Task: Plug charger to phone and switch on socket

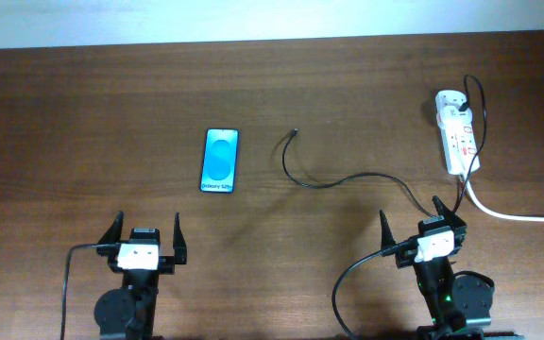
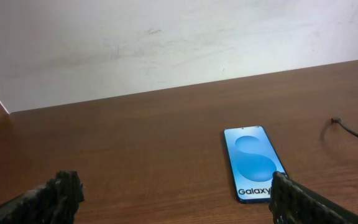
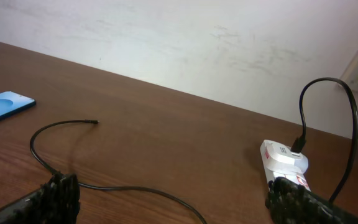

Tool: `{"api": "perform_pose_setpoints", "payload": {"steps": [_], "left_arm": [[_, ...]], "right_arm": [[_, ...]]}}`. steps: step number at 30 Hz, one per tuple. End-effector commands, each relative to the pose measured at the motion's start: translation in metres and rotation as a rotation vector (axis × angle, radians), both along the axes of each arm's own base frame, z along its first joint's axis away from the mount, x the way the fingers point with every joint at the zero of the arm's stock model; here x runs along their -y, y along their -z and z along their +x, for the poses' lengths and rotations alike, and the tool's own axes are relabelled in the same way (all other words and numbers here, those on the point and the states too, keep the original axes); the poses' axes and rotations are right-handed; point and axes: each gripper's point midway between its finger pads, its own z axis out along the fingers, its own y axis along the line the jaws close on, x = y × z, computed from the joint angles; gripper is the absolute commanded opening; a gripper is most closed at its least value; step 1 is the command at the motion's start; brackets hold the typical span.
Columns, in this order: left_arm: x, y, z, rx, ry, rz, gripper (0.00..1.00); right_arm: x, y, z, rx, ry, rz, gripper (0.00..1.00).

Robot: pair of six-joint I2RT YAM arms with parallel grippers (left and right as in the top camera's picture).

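Note:
The phone [image 1: 220,160] lies flat on the table with its blue screen up; it also shows in the left wrist view [image 2: 252,161] and at the left edge of the right wrist view [image 3: 4,106]. The charger cable [image 1: 348,179] runs from the socket [image 1: 457,132] and curves left, its connector tip [image 1: 295,132] lying loose to the right of the phone. The cable [image 3: 104,185] and the socket [image 3: 283,158] show in the right wrist view. My left gripper [image 1: 146,234] is open and empty, in front of the phone. My right gripper [image 1: 421,224] is open and empty, near the socket.
A thick white cord [image 1: 518,215] leaves the socket toward the right edge. A white wall [image 2: 166,37] stands behind the table's far edge.

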Motion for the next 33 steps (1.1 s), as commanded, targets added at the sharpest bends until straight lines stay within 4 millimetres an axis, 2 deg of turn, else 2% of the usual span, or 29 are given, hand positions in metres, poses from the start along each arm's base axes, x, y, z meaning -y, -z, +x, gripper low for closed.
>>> {"api": "perform_pose_setpoints", "payload": {"steps": [1, 6, 8, 12, 15, 18, 25, 28, 30, 33], "left_arm": [[-0.002, 0.001, 0.0, -0.002, -0.008, 0.01, 0.99], [-0.002, 0.001, 0.0, -0.001, -0.008, 0.01, 0.99], [-0.002, -0.005, 0.0, 0.022, -0.009, 0.011, 0.99], [-0.002, 0.0, 0.0, 0.002, -0.009, 0.011, 0.99], [-0.002, -0.007, 0.0, 0.03, -0.009, 0.011, 0.99], [-0.002, -0.025, 0.0, 0.103, -0.01, 0.014, 0.99], [-0.002, -0.024, 0.006, 0.093, -0.007, 0.069, 0.99], [-0.001, -0.039, 0.012, 0.123, -0.004, 0.069, 0.99], [-0.002, -0.052, 0.02, 0.089, -0.003, 0.068, 0.99], [0.006, -0.081, 0.039, 0.064, 0.047, 0.065, 0.99]], "right_arm": [[0.0, 0.001, 0.0, 0.0, 0.002, 0.007, 0.98], [0.0, 0.001, 0.0, 0.001, 0.002, 0.007, 0.98], [0.001, 0.001, 0.0, 0.0, 0.007, 0.006, 0.99], [0.0, 0.001, 0.0, 0.0, 0.006, 0.006, 0.98], [-0.001, 0.001, 0.0, 0.001, -0.004, 0.007, 0.98], [-0.001, 0.001, 0.0, 0.0, -0.003, 0.007, 0.98], [-0.001, 0.0, 0.0, 0.003, -0.001, 0.007, 0.98], [-0.001, -0.011, -0.002, 0.025, -0.001, 0.008, 0.98], [-0.001, -0.036, -0.005, 0.075, -0.002, 0.009, 0.98], [0.0, -0.068, -0.01, 0.125, -0.002, 0.023, 0.98]]}}
